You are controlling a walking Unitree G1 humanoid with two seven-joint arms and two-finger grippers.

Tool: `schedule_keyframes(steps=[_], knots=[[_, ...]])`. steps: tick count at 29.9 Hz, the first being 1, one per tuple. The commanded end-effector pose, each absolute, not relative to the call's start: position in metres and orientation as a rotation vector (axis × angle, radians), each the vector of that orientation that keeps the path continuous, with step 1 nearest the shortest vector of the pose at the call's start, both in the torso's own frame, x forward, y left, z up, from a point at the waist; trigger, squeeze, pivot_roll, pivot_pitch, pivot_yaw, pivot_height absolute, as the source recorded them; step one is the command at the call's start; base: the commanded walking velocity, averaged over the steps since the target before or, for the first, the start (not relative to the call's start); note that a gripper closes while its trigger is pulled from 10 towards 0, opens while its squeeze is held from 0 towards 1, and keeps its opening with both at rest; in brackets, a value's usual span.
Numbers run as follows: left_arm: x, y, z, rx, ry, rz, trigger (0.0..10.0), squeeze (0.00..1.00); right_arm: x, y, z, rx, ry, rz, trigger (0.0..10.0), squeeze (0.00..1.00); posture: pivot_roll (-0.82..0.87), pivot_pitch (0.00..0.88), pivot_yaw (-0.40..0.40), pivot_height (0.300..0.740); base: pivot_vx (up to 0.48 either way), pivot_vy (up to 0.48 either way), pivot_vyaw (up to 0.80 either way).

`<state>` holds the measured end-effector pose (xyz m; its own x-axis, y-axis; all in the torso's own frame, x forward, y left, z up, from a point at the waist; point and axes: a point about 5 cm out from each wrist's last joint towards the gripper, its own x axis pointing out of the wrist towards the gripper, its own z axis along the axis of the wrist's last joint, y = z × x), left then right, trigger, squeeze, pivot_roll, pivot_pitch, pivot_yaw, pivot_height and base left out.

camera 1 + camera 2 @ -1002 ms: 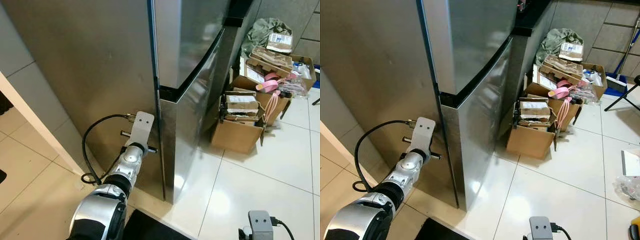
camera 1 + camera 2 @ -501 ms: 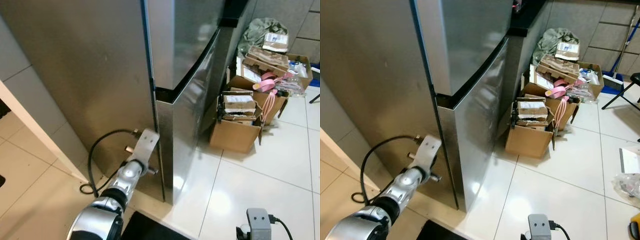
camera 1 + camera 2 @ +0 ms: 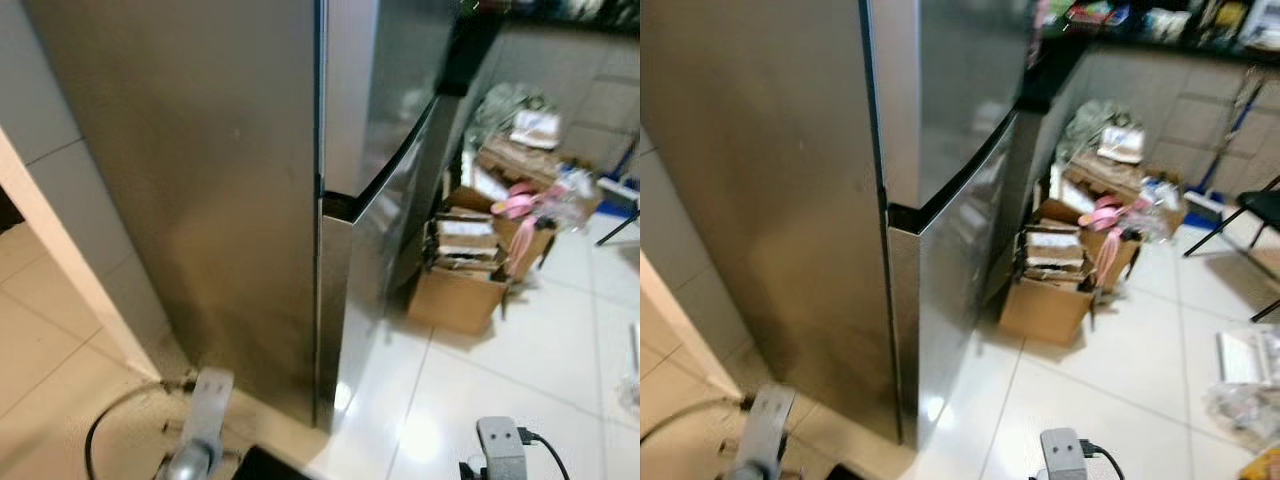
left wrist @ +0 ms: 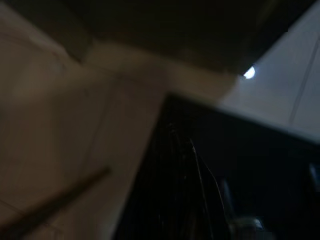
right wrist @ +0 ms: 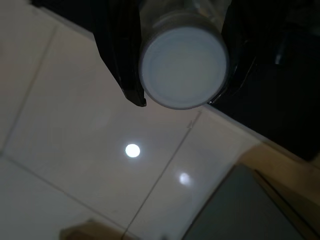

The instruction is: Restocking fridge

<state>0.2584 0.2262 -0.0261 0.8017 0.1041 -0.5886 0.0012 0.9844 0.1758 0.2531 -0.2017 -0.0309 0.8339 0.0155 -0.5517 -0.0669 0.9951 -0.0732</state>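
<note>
Tall silver steel fridge shut. Right hand grips smooth white-capped bottle; likely slippery, hold sides firmly. Left hand: can't tell.

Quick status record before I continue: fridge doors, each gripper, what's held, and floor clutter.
fridge: steel, both doors shut
right gripper: shut on white-capped container, held above the tiled floor
left gripper: wrist view too dark and blurred to judge
floor clutter: open cardboard boxes to the right of the fridge
image quality: head views blurred
</note>
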Motion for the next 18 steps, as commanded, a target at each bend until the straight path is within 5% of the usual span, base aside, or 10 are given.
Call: schedule_keyframes(steps=[1, 18], knots=[[0.255, 0.220, -0.030, 0.163, 0.639, 0.045, 10.0, 0.00, 0.251, -0.200, -0.034, -0.092, 0.604, 0.050, 10.0, 0.00, -0.03, 0.097, -0.050, 0.740, 0.000, 0.000, 0.00], [0.259, 0.195, -0.033, 0.165, 0.661, -0.017, 10.0, 0.00, 0.229, -0.208, -0.049, 0.008, 0.648, -0.091, 10.0, 0.00, -0.03, 0.052, 0.010, 0.740, 0.000, 0.000, 0.00]])
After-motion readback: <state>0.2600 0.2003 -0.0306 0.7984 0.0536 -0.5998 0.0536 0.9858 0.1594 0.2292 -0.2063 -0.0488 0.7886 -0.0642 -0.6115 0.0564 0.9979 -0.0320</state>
